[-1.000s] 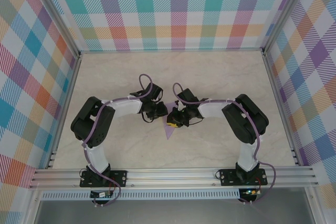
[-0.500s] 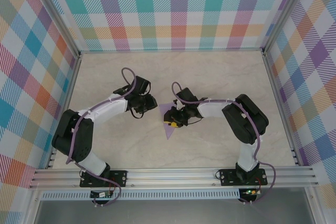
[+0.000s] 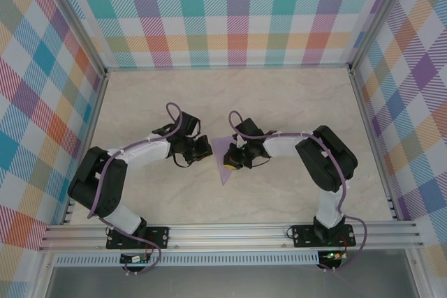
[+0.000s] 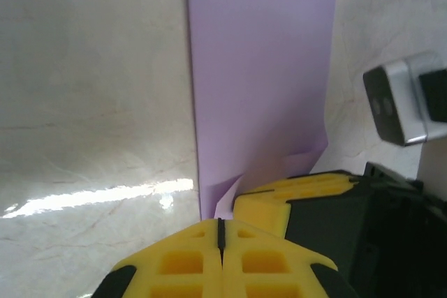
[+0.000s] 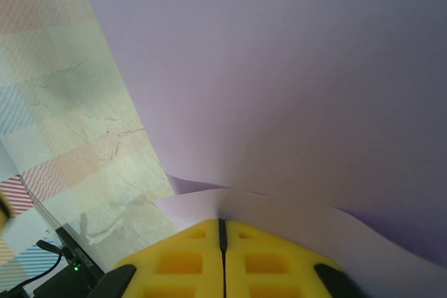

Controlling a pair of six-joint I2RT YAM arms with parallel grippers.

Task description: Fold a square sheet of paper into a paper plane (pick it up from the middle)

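Note:
The sheet of paper (image 3: 224, 170) is lavender and folded into a slim shape with its point toward the arms' bases. In the left wrist view the paper (image 4: 258, 68) lies as a long narrow strip on the marble tabletop. My left gripper (image 3: 207, 149) is shut, its tips (image 4: 221, 222) at the strip's near left corner, with nothing visible between them. My right gripper (image 3: 229, 160) is shut too, resting on the paper's right side. Its tips (image 5: 222, 221) butt against a raised, curling flap of the paper (image 5: 279, 68). That gripper's yellow fingers (image 4: 279, 197) sit just right of my left tips.
The marble tabletop (image 3: 293, 102) is bounded by aluminium rails and checked walls. The right wrist's camera housing (image 4: 394, 106) hangs close on the right in the left wrist view. Both arms crowd the middle of the table.
The left gripper pulled away to the back left, then stayed raised just left of the paper. Both grippers' jaws have closed. The right gripper stayed on the paper.

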